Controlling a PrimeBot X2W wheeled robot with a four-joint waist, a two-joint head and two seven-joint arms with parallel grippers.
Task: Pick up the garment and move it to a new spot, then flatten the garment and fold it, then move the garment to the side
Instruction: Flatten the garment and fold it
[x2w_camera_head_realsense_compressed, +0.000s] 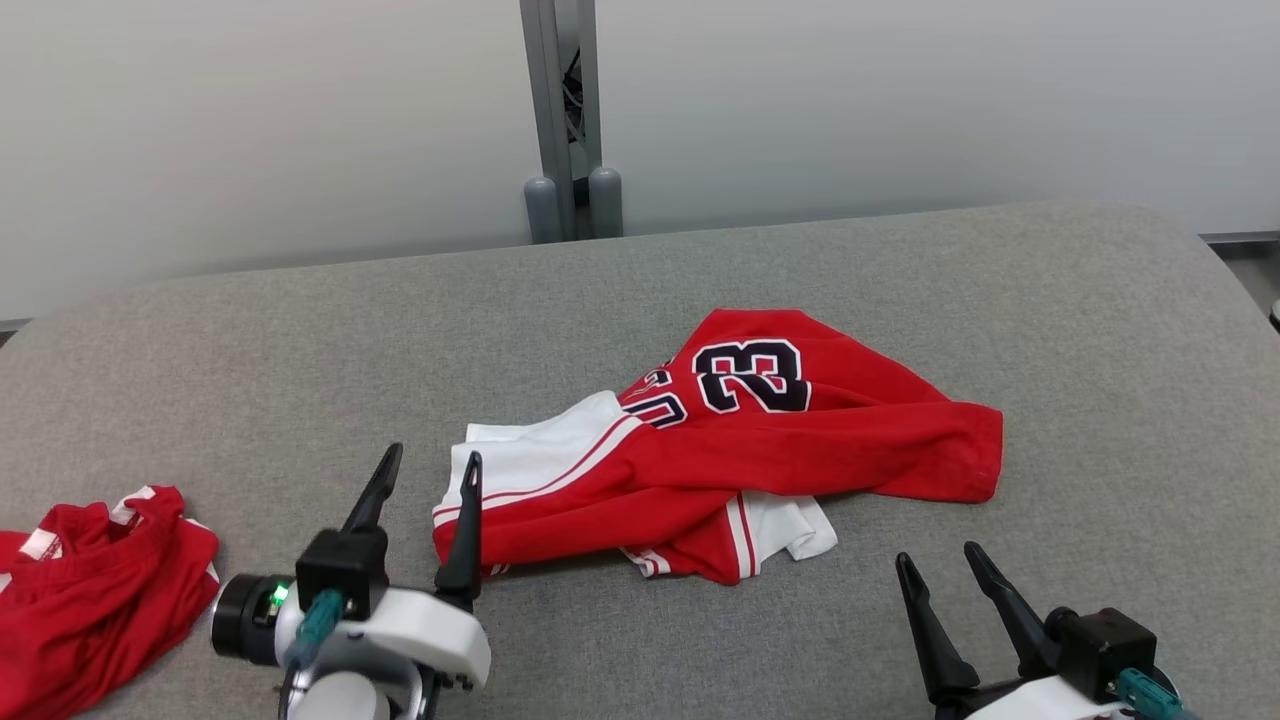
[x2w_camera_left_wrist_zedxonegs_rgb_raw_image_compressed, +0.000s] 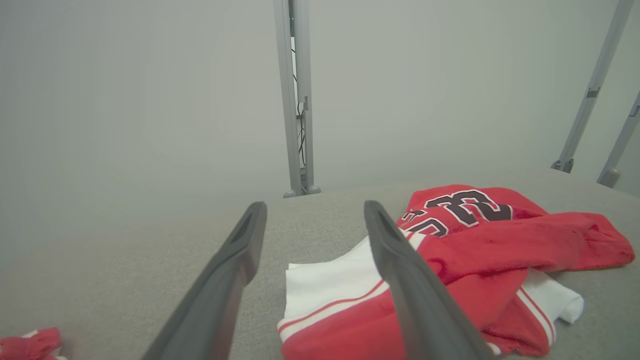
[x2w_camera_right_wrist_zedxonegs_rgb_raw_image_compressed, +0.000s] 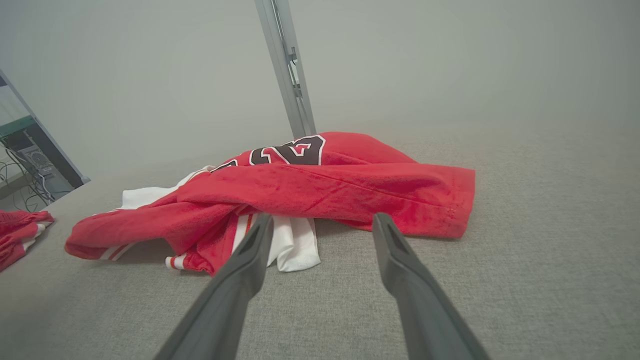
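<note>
A crumpled red and white garment (x2w_camera_head_realsense_compressed: 740, 450) with the number 23 in dark print lies in a heap on the grey table (x2w_camera_head_realsense_compressed: 900, 290), near its middle. My left gripper (x2w_camera_head_realsense_compressed: 432, 460) stands open at the heap's near-left corner, one finger over the white cloth edge. In the left wrist view the garment (x2w_camera_left_wrist_zedxonegs_rgb_raw_image_compressed: 470, 250) lies to the right behind my open left gripper (x2w_camera_left_wrist_zedxonegs_rgb_raw_image_compressed: 314, 212). My right gripper (x2w_camera_head_realsense_compressed: 938, 560) is open near the front edge, apart from the cloth. In the right wrist view the right gripper (x2w_camera_right_wrist_zedxonegs_rgb_raw_image_compressed: 322, 222) points at the garment (x2w_camera_right_wrist_zedxonegs_rgb_raw_image_compressed: 320, 187), nothing between its fingers.
A second red garment (x2w_camera_head_realsense_compressed: 90, 590) lies bunched at the table's front left corner, also seen as a red bundle (x2w_camera_right_wrist_zedxonegs_rgb_raw_image_compressed: 17, 232) at the left of the right wrist view. A grey metal post (x2w_camera_head_realsense_compressed: 565, 120) stands behind the table against pale wall panels.
</note>
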